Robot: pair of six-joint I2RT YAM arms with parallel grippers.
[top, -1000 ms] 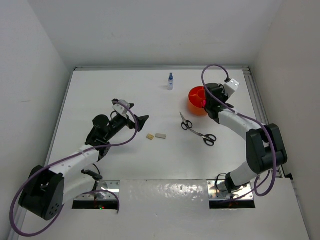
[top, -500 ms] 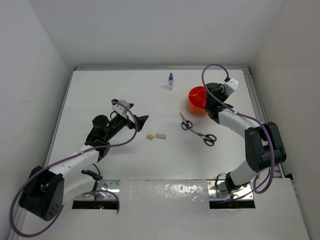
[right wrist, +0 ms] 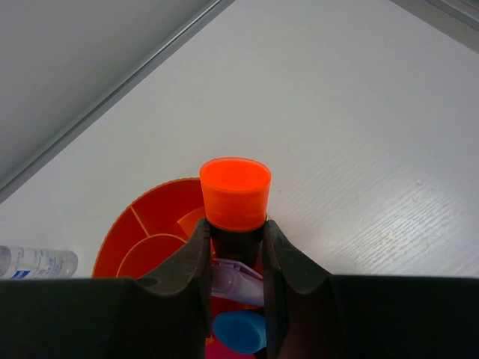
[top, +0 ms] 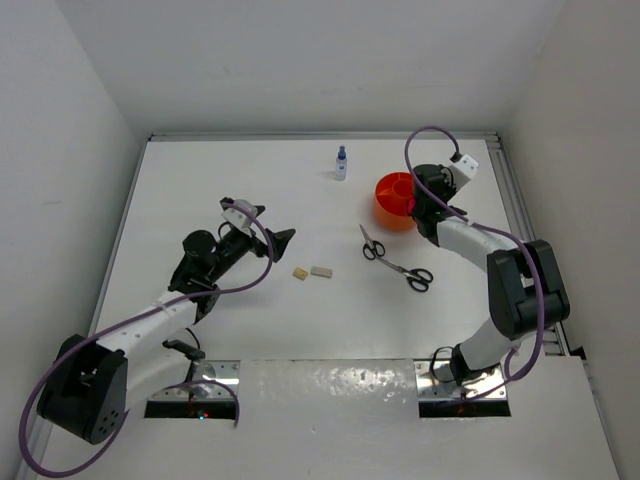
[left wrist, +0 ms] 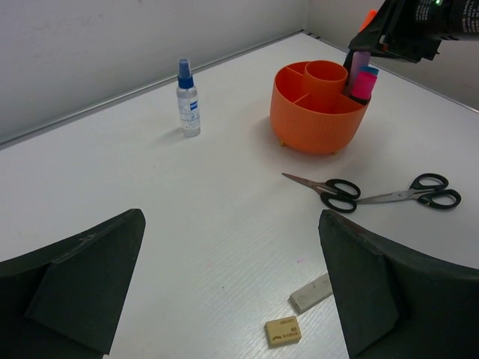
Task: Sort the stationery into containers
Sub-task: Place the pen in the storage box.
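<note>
My right gripper (right wrist: 233,228) is shut on a black marker with an orange cap (right wrist: 235,191), held upright over the round orange tub (top: 392,198). A lilac marker (right wrist: 238,280) and a blue-capped one (right wrist: 239,333) stand in the tub below it, and a pink cap (left wrist: 363,86) shows in the left wrist view. Two black-handled scissors (top: 372,243) (top: 411,276) lie in front of the tub. A beige eraser (left wrist: 282,331) and a grey eraser (left wrist: 310,292) lie just ahead of my open, empty left gripper (left wrist: 230,217). The blue-capped bottle (top: 341,163) stands upright at the back.
White walls close the table in at the back and both sides, with a metal rail (top: 320,137) along the far edge. The right arm (top: 500,260) bends along the right side, its purple cable looping above the tub.
The right wrist has edged slightly toward the back right with the marker in it. The left arm has not moved.
</note>
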